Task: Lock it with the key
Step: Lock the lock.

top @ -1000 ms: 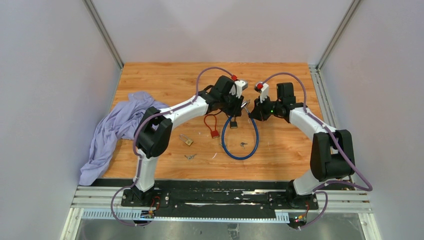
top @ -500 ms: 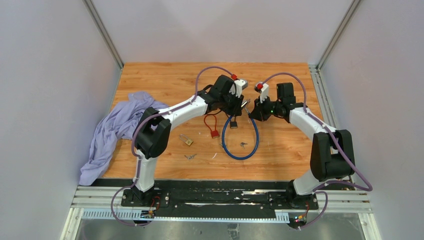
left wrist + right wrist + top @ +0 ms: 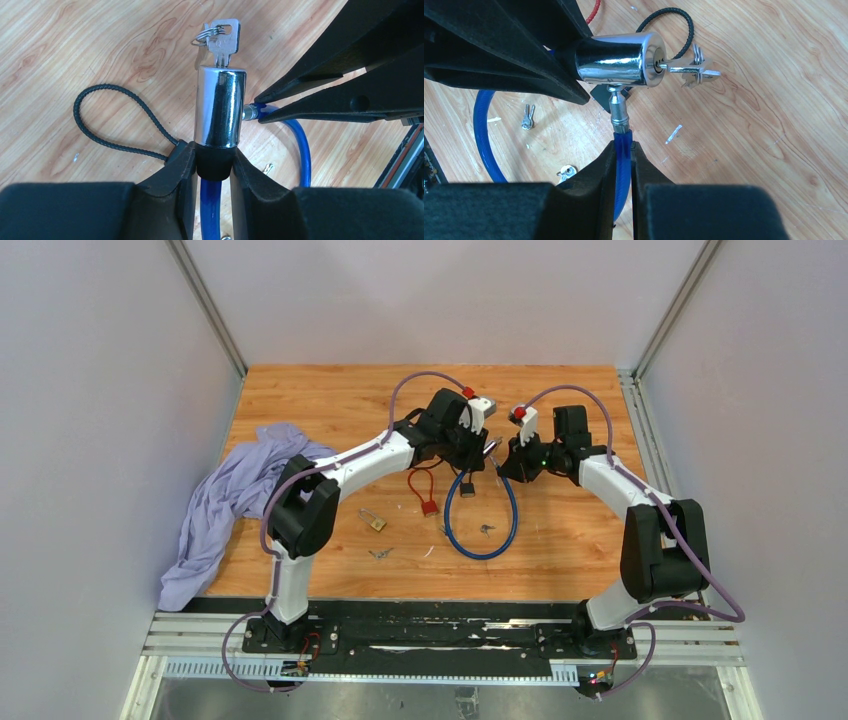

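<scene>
A blue cable lock [image 3: 481, 525] hangs in a loop between both arms above the table. My left gripper [image 3: 214, 165] is shut on the black collar under the chrome lock cylinder [image 3: 220, 107], which stands upright in the left wrist view. A silver key [image 3: 222, 42] with a ring sticks out of the cylinder's end; it also shows in the right wrist view [image 3: 686, 66]. My right gripper [image 3: 624, 150] is shut on the blue cable just behind its metal pin [image 3: 618, 111]. The pin sits at the cylinder's side, not yet pushed in.
A red cable lock [image 3: 425, 490], a small brass padlock [image 3: 374, 522] and loose keys [image 3: 380, 553] lie on the wooden table. A black cord loop [image 3: 112, 117] lies under the cylinder. A purple cloth [image 3: 225, 505] is heaped at the left edge.
</scene>
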You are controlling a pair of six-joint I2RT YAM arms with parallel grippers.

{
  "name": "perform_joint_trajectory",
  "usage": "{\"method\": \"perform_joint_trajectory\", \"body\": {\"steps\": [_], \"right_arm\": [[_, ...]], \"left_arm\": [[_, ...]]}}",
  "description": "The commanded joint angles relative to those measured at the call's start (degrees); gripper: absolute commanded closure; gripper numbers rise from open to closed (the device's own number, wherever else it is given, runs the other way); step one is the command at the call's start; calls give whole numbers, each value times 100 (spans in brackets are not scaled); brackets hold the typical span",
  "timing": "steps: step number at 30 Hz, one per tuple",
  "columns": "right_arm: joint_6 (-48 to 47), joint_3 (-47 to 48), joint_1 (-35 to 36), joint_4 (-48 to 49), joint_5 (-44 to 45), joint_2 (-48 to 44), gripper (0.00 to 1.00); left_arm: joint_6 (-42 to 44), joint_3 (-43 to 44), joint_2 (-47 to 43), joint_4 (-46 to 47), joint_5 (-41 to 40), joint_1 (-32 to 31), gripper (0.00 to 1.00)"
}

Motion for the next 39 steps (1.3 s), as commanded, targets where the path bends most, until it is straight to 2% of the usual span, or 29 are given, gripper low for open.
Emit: {"method": "perform_joint_trajectory", "body": {"steps": [1,11,39], "right_arm": [[60,60,84,-89,-184,-66,99],[26,-15,-30,-89,-281,-124,99],[56,20,-39,-72,-318,-60,99]], "left_arm": [[24,1,-255,294,78,-22,100],[66,0,-155,266,-112,32,100],[156,-113,-187,201,24,-109,100]]}}
